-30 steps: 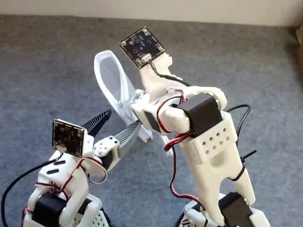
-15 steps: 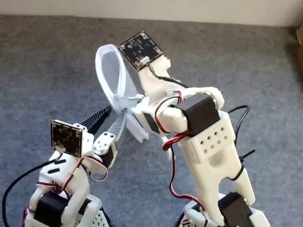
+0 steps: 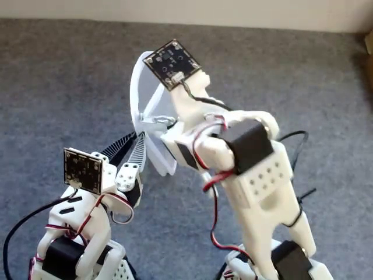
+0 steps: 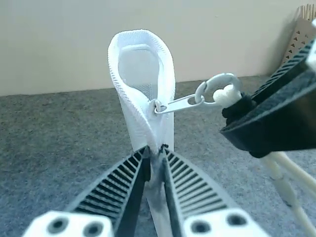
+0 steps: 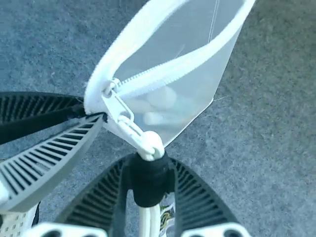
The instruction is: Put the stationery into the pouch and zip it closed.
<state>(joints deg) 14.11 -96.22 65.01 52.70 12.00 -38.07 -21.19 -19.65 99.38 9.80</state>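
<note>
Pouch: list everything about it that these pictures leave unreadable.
- Contents: in the right wrist view the pouch wall blurs them to pale shapes; which stationery is unclear.
- Zip's far end: cut off by that view's edge.
- High view: the camera board covers part of the rim.
- Left wrist view: the left pincer hides the clamped end.
- Right wrist view: the right pincer covers part of the pull cord.

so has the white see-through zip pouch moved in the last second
Yes. In the high view the white see-through zip pouch has swung rightward and slightly nearer the pale wall strip along the far edge.
</note>
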